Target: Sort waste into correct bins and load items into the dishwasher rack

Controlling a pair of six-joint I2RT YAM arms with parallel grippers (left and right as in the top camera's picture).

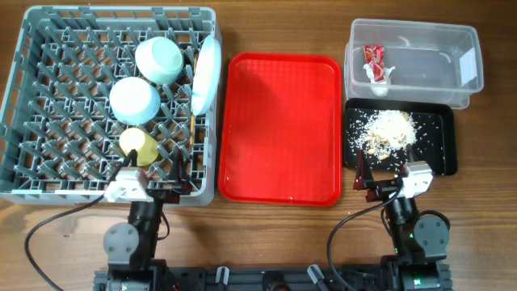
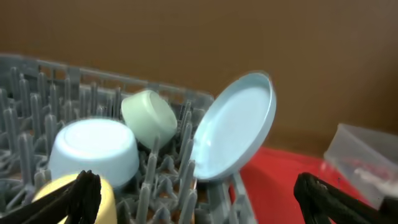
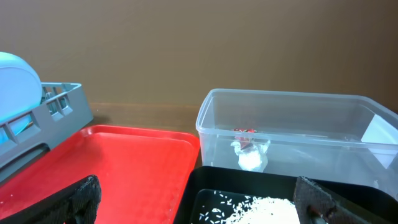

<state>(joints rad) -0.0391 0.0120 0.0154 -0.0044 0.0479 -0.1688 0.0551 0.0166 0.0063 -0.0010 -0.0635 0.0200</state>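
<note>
The grey dishwasher rack (image 1: pixel 48 97) holds two pale mint bowls (image 1: pixel 161 60) (image 1: pixel 134 99), a yellow cup (image 1: pixel 139 145) and a pale blue plate (image 1: pixel 207 74) standing on edge at its right wall. The clear tub (image 1: pixel 420 71) holds the red-and-white wrapper (image 1: pixel 376 63). The black tray (image 1: pixel 436 153) holds beige-white crumbs (image 1: pixel 389 129). My left gripper (image 1: pixel 153 176) is open and empty at the rack's front edge, near the yellow cup (image 2: pixel 106 196). My right gripper (image 1: pixel 381 179) is open and empty at the black tray's front edge (image 3: pixel 249 186). The fork is not in view; the wooden stick is in the rack below the plate.
A large red serving tray (image 1: pixel 281 129) lies between the rack and the bins. It also shows in the right wrist view (image 3: pixel 118 168). Both arm bases and cables sit at the table's front edge.
</note>
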